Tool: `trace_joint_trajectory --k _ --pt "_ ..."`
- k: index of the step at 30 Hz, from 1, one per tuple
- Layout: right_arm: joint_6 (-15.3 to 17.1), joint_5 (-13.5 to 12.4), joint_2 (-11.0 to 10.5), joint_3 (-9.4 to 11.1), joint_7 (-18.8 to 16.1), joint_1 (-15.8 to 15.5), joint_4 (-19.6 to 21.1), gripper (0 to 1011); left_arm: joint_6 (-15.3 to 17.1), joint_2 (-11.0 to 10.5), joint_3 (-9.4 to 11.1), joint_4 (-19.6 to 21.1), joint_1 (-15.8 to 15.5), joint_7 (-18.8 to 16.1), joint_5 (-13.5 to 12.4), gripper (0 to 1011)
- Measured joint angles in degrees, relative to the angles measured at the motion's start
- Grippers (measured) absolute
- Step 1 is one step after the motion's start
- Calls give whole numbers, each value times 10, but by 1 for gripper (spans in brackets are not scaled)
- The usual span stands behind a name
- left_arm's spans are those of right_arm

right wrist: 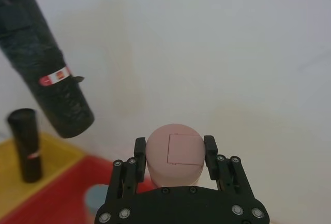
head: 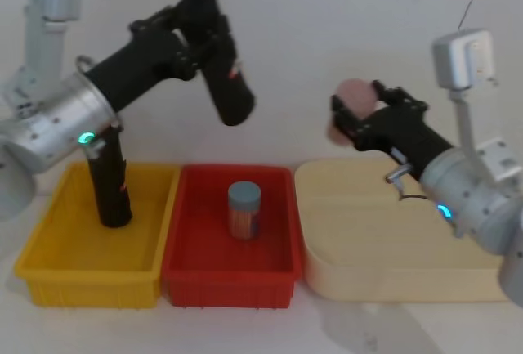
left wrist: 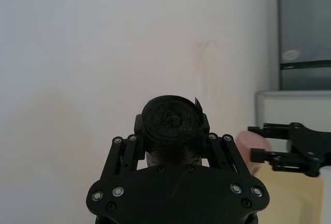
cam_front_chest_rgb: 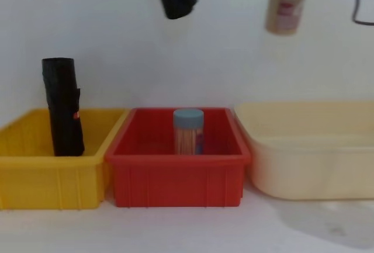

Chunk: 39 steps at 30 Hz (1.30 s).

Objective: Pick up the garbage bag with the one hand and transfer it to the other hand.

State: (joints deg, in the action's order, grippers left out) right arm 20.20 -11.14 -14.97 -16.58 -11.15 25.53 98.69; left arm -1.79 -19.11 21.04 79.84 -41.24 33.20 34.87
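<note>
Two hands, both full. Left hand [head: 204, 39], on the green-ring arm, is clamped round the upper end of the bag [head: 231, 92] and holds it high and tilted, lower end leaning right, in the air above the bins. Right hand [head: 359, 105], on the blue-ring arm, is raised to the right, well apart from the bag, fingers closed on a pink bottle [cam_front_chest_rgb: 284, 9] above the cream tray [head: 384, 264].

Below, a second black roll [head: 109, 178] stands upright in the yellow bin [head: 49, 264], and a blue-lidded jar [head: 244, 208] stands in the red bin [head: 229, 276].

Risks, my read:
- The right hand can't accept the bag while it carries the bottle. Forcing the handover likely knocks one of them down into the bins.
- The grip sits near one end of a tilted roll, so it may pivot or slide out.
- A loose flap at the roll's end could catch and unwind.
</note>
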Motion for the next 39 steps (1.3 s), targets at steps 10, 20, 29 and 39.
trace_joint_trajectory --k 10,20,29,39 --pt "11 8 -24 50 27 -39 19 658 -23 63 51 -101 -54 46 2 542" --pt "19 6 -30 71 27 -48 -7 658 -63 119 89 -245 -111 83 -14 542" --pt "19 1 -27 76 19 -45 -31 827 -84 143 103 -313 -138 95 -23 543" --pt "18 -1 -25 79 13 -43 -44 999 -96 156 111 -351 -152 101 -29 542"
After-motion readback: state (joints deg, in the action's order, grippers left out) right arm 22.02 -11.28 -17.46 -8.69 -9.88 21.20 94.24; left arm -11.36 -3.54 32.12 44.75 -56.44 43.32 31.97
